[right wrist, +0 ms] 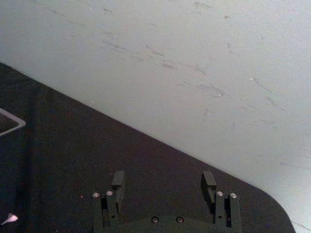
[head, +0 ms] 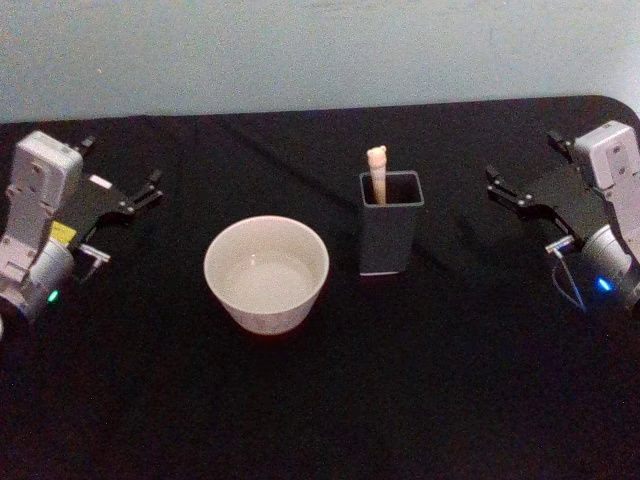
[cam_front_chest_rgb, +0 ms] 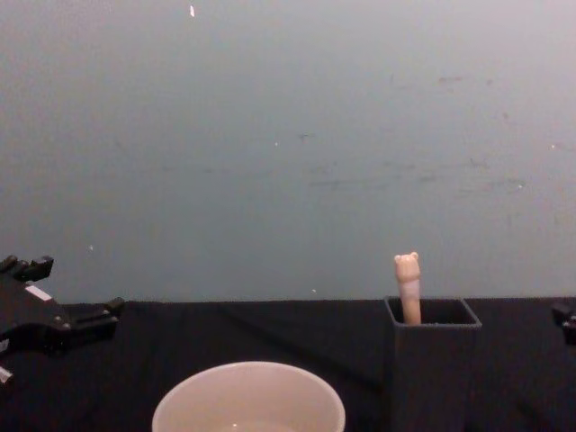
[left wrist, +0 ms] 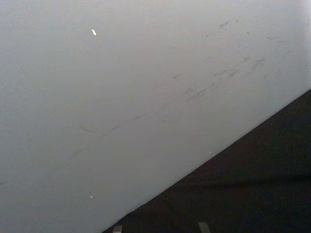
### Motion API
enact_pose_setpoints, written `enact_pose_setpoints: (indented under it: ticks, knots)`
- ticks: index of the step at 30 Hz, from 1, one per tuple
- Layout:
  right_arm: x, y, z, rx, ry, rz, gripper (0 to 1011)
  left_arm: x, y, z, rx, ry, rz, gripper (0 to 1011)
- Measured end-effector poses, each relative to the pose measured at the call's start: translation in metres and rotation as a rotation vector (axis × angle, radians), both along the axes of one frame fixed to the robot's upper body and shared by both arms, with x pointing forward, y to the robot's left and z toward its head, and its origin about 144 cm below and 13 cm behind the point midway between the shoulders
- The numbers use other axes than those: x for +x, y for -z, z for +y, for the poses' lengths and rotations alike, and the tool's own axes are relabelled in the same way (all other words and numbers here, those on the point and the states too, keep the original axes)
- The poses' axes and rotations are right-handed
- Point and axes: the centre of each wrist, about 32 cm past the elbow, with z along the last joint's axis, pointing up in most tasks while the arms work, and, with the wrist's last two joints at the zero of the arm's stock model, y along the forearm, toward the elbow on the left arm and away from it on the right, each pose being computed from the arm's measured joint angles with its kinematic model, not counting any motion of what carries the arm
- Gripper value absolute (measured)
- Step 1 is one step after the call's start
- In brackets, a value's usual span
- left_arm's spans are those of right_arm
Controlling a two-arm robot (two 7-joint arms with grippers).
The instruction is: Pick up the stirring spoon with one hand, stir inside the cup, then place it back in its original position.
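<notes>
Both jaws gape empty, left gripper (head: 120, 166), right gripper (right wrist: 163, 180); chest view profiles the stirring spoon (cam_front_chest_rgb: 409, 288).

A black cloth (head: 330, 420) lay under everything, matt and faintly grainy, swallowing the light. The cup (head: 266, 272) was cream-white and smooth with a soft sheen inside; glazed ceramic or plastic, I could not tell which. The holder (head: 388, 238) was dark grey, smooth and matt, plastic by its look. The spoon (head: 377, 172) showed a pale beige handle, smooth and dull-finished. My left pincer (head: 122, 160) and right pincer (head: 520, 155) had matt black fingers (right wrist: 118, 182) set with small bright metal screws (right wrist: 95, 194), and behind them light grey housings (head: 40, 190) with a slight gloss. The wall (right wrist: 194, 73) was flat matt paint, scuffed and scratched.
</notes>
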Motion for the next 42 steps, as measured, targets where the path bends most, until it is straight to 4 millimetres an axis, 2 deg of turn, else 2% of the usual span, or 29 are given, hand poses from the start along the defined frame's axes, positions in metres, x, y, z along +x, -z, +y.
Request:
enact_pose_setpoints:
  ticks: [26,32,42]
  knots:
    - [-0.001,0.000,0.000,0.002,-0.003,0.000,1000,0.000,0.000,0.000,0.000,0.000,0.000,1001]
    - [-0.005,-0.011,0.002,0.033,-0.038,0.010,1000,0.000,0.000,0.000,0.000,0.000,0.000,1001]
    - [-0.011,-0.045,0.014,0.122,-0.122,0.063,1000,0.000,0.000,0.000,0.000,0.000,0.000,1001]
